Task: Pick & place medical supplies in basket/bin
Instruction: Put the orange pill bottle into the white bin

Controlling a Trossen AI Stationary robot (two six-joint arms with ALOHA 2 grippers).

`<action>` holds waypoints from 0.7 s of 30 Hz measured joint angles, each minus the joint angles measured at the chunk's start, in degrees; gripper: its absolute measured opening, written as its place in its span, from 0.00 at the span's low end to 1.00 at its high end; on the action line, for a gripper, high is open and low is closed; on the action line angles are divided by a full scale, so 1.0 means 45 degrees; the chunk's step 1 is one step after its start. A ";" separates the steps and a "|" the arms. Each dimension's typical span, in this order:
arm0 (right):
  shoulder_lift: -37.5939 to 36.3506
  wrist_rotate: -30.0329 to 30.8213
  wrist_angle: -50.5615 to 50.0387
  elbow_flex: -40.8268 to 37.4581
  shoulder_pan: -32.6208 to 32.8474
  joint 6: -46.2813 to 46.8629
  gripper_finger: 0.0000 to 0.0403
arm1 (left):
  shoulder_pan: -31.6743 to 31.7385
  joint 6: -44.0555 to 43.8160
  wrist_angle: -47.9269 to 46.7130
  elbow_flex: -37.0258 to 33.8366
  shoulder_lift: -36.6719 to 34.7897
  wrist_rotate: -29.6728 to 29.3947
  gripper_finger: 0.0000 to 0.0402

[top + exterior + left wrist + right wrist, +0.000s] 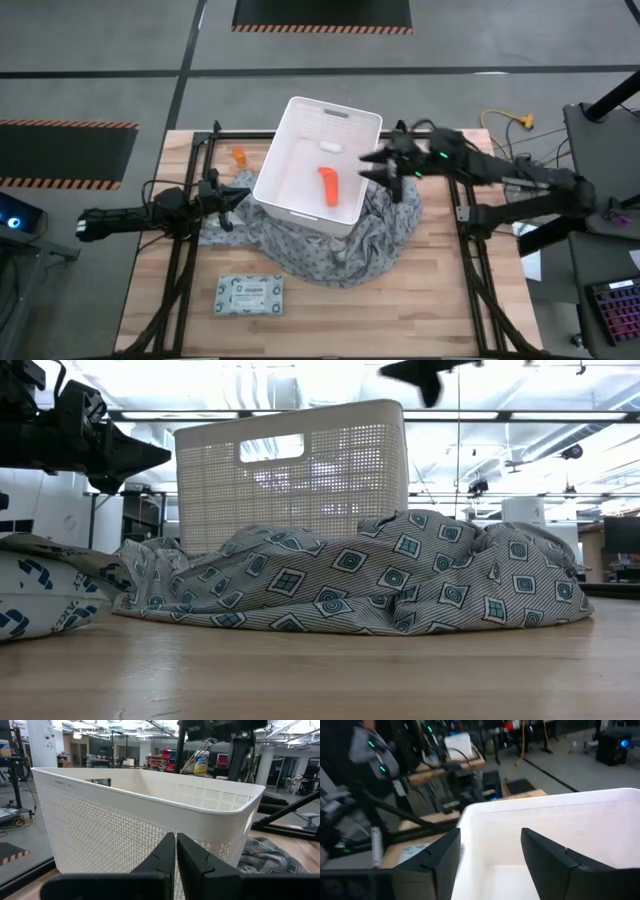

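The white bin (296,170) stands on the grey patterned cloth (345,245) at mid-table. The orange tapered tube (329,185) and the tiny white piece (330,147) lie on its floor. The small orange bottle (239,156) stands on the table left of the bin. The printed packet (249,294) lies flat near the front edge. My right gripper (372,167) is open and empty above the bin's right rim; in its wrist view (490,860) the fingers point into the bin (570,815). My left gripper (240,200) is shut and raised just left of the bin, facing the bin wall (125,830).
Black frame rails (190,250) run along the table's left and right sides. In the low view the cloth (380,580) piles up in front of the bin (300,470), and the packet (40,595) sits at the left. Bare wood (400,310) lies near the front.
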 joint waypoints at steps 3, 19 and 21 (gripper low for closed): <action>-0.2033 0.0508 0.0310 -0.1599 0.0708 0.0153 0.47 | -0.0003 0.0000 0.0000 0.0000 0.0000 0.0000 0.00; -0.8831 0.1618 0.5743 -0.9897 0.2209 0.0220 0.27 | 0.0002 0.0000 0.0005 0.0000 0.0000 -0.0005 0.00; -0.9150 0.2022 0.7110 -1.0840 0.2206 0.0401 0.24 | 0.0001 0.0000 0.0000 0.0000 0.0000 0.0000 0.00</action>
